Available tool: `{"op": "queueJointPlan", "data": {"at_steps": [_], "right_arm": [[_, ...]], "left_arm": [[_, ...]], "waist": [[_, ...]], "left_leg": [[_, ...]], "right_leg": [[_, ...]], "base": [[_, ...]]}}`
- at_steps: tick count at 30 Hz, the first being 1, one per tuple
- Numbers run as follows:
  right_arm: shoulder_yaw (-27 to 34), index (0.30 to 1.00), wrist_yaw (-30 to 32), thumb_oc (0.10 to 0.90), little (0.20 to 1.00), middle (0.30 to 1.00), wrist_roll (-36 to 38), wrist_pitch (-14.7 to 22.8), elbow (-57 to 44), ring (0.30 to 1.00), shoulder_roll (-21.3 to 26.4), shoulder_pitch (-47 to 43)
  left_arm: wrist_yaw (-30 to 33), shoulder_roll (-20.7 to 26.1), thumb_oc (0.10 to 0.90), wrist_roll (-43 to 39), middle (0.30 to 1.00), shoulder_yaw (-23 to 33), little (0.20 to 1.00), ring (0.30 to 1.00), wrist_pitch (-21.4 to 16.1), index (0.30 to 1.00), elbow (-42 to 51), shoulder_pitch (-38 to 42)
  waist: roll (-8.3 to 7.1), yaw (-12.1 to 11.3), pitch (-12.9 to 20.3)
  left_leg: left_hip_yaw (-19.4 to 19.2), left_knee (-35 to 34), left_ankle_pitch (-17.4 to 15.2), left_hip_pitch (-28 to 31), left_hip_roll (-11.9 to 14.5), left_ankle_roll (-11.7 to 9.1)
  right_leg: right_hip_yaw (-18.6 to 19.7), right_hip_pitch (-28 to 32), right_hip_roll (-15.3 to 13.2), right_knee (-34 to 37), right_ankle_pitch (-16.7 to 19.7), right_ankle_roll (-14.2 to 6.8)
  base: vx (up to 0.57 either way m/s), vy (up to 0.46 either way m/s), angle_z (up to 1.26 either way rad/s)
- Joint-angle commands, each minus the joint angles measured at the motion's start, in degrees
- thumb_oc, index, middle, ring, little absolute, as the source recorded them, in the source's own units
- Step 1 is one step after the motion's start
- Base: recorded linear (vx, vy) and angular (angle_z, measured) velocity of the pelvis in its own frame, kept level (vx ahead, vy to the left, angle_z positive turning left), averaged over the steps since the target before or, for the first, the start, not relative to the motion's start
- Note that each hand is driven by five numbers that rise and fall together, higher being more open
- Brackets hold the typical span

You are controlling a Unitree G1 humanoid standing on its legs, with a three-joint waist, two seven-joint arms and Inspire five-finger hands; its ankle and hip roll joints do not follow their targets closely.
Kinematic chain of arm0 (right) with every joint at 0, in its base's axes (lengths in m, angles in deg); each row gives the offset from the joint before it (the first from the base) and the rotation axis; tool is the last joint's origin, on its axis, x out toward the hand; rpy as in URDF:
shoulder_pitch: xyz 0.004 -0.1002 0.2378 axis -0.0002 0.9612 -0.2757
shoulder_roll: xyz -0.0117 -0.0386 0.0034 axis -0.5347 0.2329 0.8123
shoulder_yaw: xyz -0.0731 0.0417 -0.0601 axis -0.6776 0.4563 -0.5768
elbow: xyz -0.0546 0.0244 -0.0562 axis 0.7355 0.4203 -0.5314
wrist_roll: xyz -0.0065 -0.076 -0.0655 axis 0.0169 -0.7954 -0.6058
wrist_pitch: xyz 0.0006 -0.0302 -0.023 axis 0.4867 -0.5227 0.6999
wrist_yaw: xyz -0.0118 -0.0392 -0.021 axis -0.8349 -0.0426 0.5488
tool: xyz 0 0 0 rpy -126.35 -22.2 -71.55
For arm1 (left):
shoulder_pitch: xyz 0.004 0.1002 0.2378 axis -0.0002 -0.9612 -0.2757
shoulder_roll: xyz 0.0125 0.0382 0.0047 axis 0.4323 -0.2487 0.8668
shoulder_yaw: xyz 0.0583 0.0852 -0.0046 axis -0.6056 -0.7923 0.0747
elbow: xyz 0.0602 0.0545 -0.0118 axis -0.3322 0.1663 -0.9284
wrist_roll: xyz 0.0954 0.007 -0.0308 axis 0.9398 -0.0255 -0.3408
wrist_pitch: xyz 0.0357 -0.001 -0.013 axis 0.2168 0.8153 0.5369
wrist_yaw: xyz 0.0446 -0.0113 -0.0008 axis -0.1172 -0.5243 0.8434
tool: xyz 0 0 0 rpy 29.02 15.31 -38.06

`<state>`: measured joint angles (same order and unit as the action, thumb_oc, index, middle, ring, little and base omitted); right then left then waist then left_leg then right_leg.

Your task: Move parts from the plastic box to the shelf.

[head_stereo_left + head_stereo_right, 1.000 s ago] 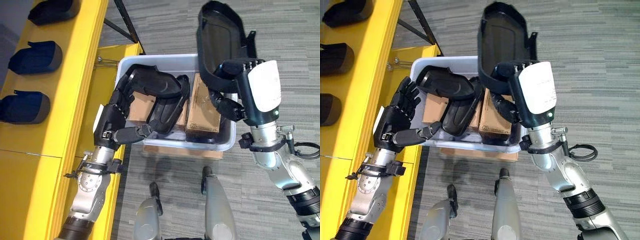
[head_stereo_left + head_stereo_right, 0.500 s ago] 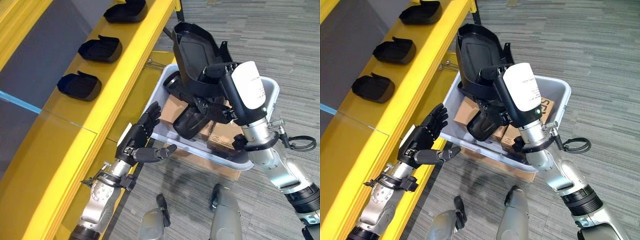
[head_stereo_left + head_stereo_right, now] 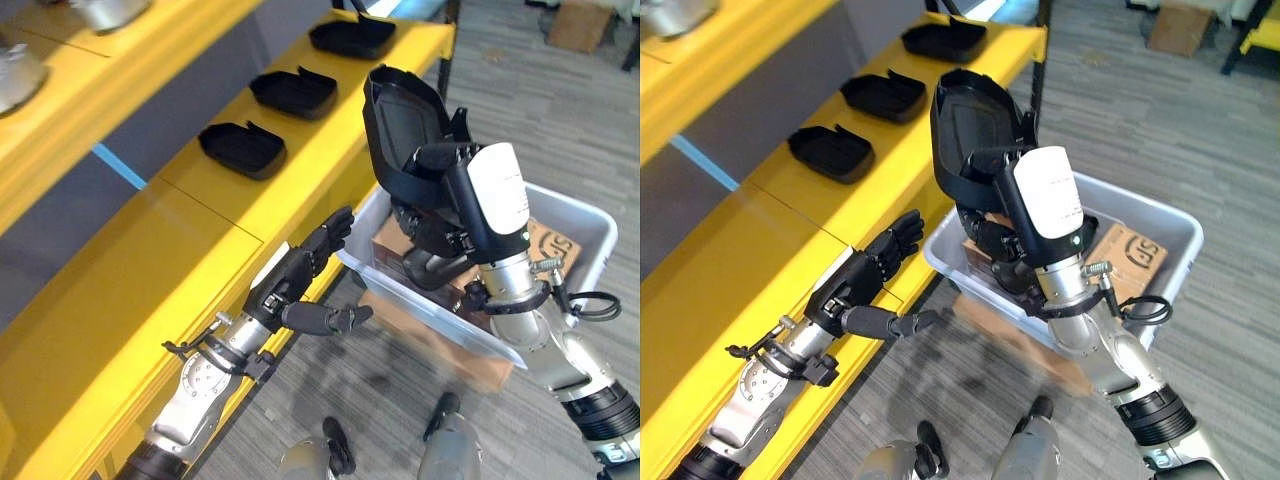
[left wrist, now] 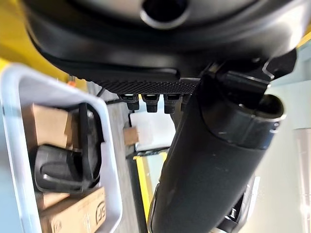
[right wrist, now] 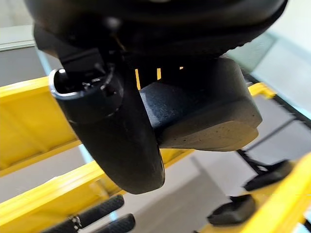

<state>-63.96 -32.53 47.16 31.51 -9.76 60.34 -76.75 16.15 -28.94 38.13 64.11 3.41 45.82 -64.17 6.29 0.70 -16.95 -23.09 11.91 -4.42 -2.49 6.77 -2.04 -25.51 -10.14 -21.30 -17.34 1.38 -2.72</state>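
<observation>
My right hand [image 3: 455,190] is shut on a large black moulded part [image 3: 398,120], held upright above the grey plastic box [image 3: 590,230]; the same part [image 5: 204,109] shows past the thumb in the right wrist view. More black parts [image 4: 63,165] and brown cardboard [image 4: 48,127] lie inside the box [image 4: 109,160]. The yellow shelf [image 3: 180,240] runs along the left, with three black parts [image 3: 243,148] in a row on it. My left hand [image 3: 295,285] hangs open between the shelf edge and the box, holding nothing.
A higher yellow shelf level [image 3: 90,60] carries grey metal pieces [image 3: 105,10] at the far left. The box rests on a cardboard base [image 3: 440,335] on grey carpet [image 3: 560,120]. A cardboard carton [image 3: 582,22] stands far back right.
The camera has swung, so the shelf fills more of the view. My right hand still holds the black part, now closer to the shelf; my left hand has stayed open by the shelf edge.
</observation>
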Motion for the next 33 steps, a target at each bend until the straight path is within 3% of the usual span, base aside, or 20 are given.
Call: {"op": "queueJointPlan", "data": {"at_steps": [1, 7, 11, 16, 17, 19, 20, 22, 23, 24, 25, 26, 29, 30, 32, 33], "right_arm": [[1.5, 0.300, 5.1, 0.400, 0.300, 0.300, -0.8, 4.3, -8.9, 0.300, -1.3, -6.3], [1.0, 0.300, 4.6, 0.400, 0.300, 0.300, -2.3, 4.5, -9.6, 0.300, -1.7, -7.2], [0.7, 0.300, 4.1, 0.400, 0.300, 0.300, -3.1, 4.5, -9.8, 0.300, -1.6, -7.7], [-0.1, 0.300, -1.3, 0.400, 0.300, 0.300, 0.5, 5.9, -9.8, 0.300, -2.5, -7.1], [-0.8, 0.300, -2.5, 0.400, 0.300, 0.300, 0.5, 4.7, -10.0, 0.300, -2.5, -6.9], [-0.7, 0.300, -3.5, 0.400, 0.300, 0.300, 0.7, 4.6, -9.8, 0.300, -2.6, -6.8], [-0.9, 0.300, -4.3, 0.400, 0.300, 0.300, 0.9, 3.5, -9.6, 0.300, -2.5, -6.5], [-1.3, 0.300, -4.5, 0.400, 0.300, 0.300, 0.6, 1.9, -9.1, 0.300, -2.6, -6.1], [-1.4, 0.300, -4.2, 0.400, 0.300, 0.300, 0.5, 0.5, -8.9, 0.300, -2.2, -5.2], [-1.3, 0.300, -4.6, 0.400, 0.300, 0.300, 1.6, 0.7, -9.1, 0.300, -1.4, -4.4], [-1.2, 0.300, -4.7, 0.400, 0.300, 0.300, 1.8, 0.7, -9.1, 0.300, -1.2, -4.3], [-1.2, 0.300, -5.7, 0.400, 0.300, 0.300, 3.8, 1.3, -9.9, 0.300, -0.3, -3.8], [-1.9, 0.300, -5.9, 0.400, 0.300, 0.300, 4.8, 2.7, -10.2, 0.300, 0.9, -3.2], [-2.6, 0.300, -5.6, 0.400, 0.300, 0.300, 4.9, 3.4, -9.9, 0.300, 1.4, -2.9], [-3.1, 0.300, -5.3, 0.400, 0.300, 0.300, 4.9, 3.8, -9.2, 0.300, 1.3, -3.2], [-3.9, 0.300, -4.8, 0.400, 0.300, 0.300, 4.0, 3.8, -8.0, 0.300, 1.0, -3.4]], "left_arm": [[4.0, 2.1, 0.900, -0.5, 1.000, 4.6, 1.000, 1.000, -3.5, 1.000, 8.5, -0.9], [6.8, 2.4, 0.900, -0.4, 1.000, 8.0, 1.000, 1.000, -5.4, 1.000, 9.1, -3.0], [9.9, 1.5, 0.900, 2.8, 1.000, 10.4, 1.000, 1.000, -8.3, 1.000, 9.2, -4.7], [7.1, 0.4, 0.900, 2.6, 1.000, 11.2, 1.000, 1.000, -6.6, 1.000, 8.5, -6.3], [4.4, 0.6, 0.900, 1.0, 1.000, 10.2, 1.000, 1.000, -7.0, 1.000, 7.3, -5.6], [3.4, 0.8, 0.900, 0.0, 1.000, 10.0, 1.000, 1.000, -6.8, 1.000, 7.2, -5.3], [1.6, 1.0, 0.900, -1.6, 1.000, 9.4, 1.000, 1.000, -6.3, 1.000, 6.7, -4.5], [-0.5, 1.3, 0.900, -2.9, 1.000, 8.3, 1.000, 1.000, -5.9, 1.000, 6.0, -3.6], [-2.4, 1.6, 0.900, -3.5, 1.000, 7.3, 1.000, 1.000, -5.9, 1.000, 5.3, -3.0], [-3.1, 1.7, 0.900, -4.3, 1.000, 6.9, 1.000, 1.000, -5.6, 1.000, 5.1, -3.0], [-3.2, 1.7, 0.900, -4.3, 1.000, 6.9, 1.000, 1.000, -5.5, 1.000, 5.2, -3.1], [-2.9, 1.6, 0.900, -3.9, 1.000, 7.2, 1.000, 1.000, -5.1, 1.000, 5.8, -3.8], [-1.7, 1.2, 0.900, -3.2, 1.000, 7.7, 1.000, 1.000, -4.5, 1.000, 6.7, -4.5], [-1.5, 1.1, 0.900, -2.7, 1.000, 8.1, 1.000, 1.000, -4.7, 1.000, 6.5, -4.9], [-1.3, 1.0, 0.900, -2.4, 1.000, 8.1, 1.000, 1.000, -5.1, 1.000, 6.3, -5.0], [-2.0, 0.8, 0.900, -2.1, 1.000, 7.6, 1.000, 1.000, -6.0, 1.000, 5.8, -4.9]], "waist": [[-2.54, -0.7, 6.2], [-4.24, -3.6, 6.2], [-5.66, -6.0, 6.4], [-7.65, -8.2, 6.7], [-8.01, -8.6, 6.9], [-7.98, -8.6, 6.9], [-8.30, -8.2, 6.9], [-8.09, -7.4, 7.1], [-8.11, -6.4, 7.3], [-8.41, -5.9, 7.7], [-8.40, -5.8, 7.8], [-8.76, -5.6, 8.0], [-9.04, -5.2, 8.1], [-9.22, -4.7, 7.9], [-9.20, -4.5, 7.8], [-9.29, -3.8, 7.1]], "left_leg": [[-0.8, -2.5, -8.7, 7.6, -0.2, 2.9], [0.8, -3.8, -8.3, 7.4, -1.3, 3.4], [2.8, -5.4, -8.0, 7.4, -2.6, 3.5], [5.3, -6.6, -8.7, 7.8, -4.8, 4.0], [7.8, -7.0, -8.9, 7.6, -5.9, 4.3], [8.8, -7.4, -8.6, 7.6, -6.2, 4.4], [10.5, -8.5, -6.8, 7.1, -7.1, 4.8], [14.3, -10.3, -5.5, 7.3, -7.4, 5.1], [17.9, -11.6, -4.1, 7.1, -7.6, 5.3], [20.2, -13.0, -3.1, 7.2, -7.5, 5.4], [20.4, -13.4, -2.9, 7.3, -7.4, 5.4], [21.2, -15.5, -1.7, 7.7, -7.4, 5.4], [21.7, -16.9, -0.9, 8.0, -7.8, 5.4], [22.9, -16.9, -1.0, 8.4, -8.2, 5.6], [23.7, -16.9, -1.1, 8.6, -8.3, 5.7], [25.6, -16.9, -1.0, 9.0, -8.9, 6.3]], "right_leg": [[0.9, 4.3, 3.8, 5.1, -4.1, -2.2], [-0.5, 6.1, 3.1, 9.0, -0.1, -4.1], [-0.6, 7.2, 2.2, 13.1, 4.5, -6.2], [-0.8, 8.3, -0.4, 19.0, 11.9, -9.6], [1.6, 8.5, -1.4, 21.7, 14.5, -10.8], [2.8, 8.4, -1.4, 21.9, 14.4, -10.8], [5.6, 7.8, -1.4, 21.9, 15.1, -9.9], [11.8, 7.4, 0.3, 21.5, 15.2, -9.6], [17.6, 6.9, 2.9, 20.6, 14.0, -8.8], [20.6, 7.0, 6.3, 18.6, 11.9, -8.0], [20.7, 7.0, 6.8, 18.2, 11.2, -7.9], [21.2, 7.3, 9.9, 16.7, 8.8, -7.2], [21.7, 6.4, 12.8, 17.8, 7.3, -6.6], [23.3, 4.4, 14.4, 20.1, 7.9, -6.6], [24.1, 3.0, 15.0, 20.8, 8.7, -6.7], [27.6, 0.6, 16.0, 20.5, 9.9, -6.9]], "base": [[-0.09, 0.149, 0.05], [-0.08, 0.115, 0.20], [-0.05, 0.132, 0.28], [-0.04, 0.219, 0.44], [-0.01, 0.279, 0.65], [0.00, 0.180, 0.72], [0.03, 0.136, 0.66], [0.09, 0.091, 0.70], [0.15, 0.104, 1.19], [0.13, 0.081, 1.21], [0.13, 0.112, 1.32], [0.07, 0.060, 0.93], [0.12, 0.032, 0.52], [0.16, -0.043, 0.24], [0.15, -0.093, 0.24], [0.16, -0.133, 0.28]]}}
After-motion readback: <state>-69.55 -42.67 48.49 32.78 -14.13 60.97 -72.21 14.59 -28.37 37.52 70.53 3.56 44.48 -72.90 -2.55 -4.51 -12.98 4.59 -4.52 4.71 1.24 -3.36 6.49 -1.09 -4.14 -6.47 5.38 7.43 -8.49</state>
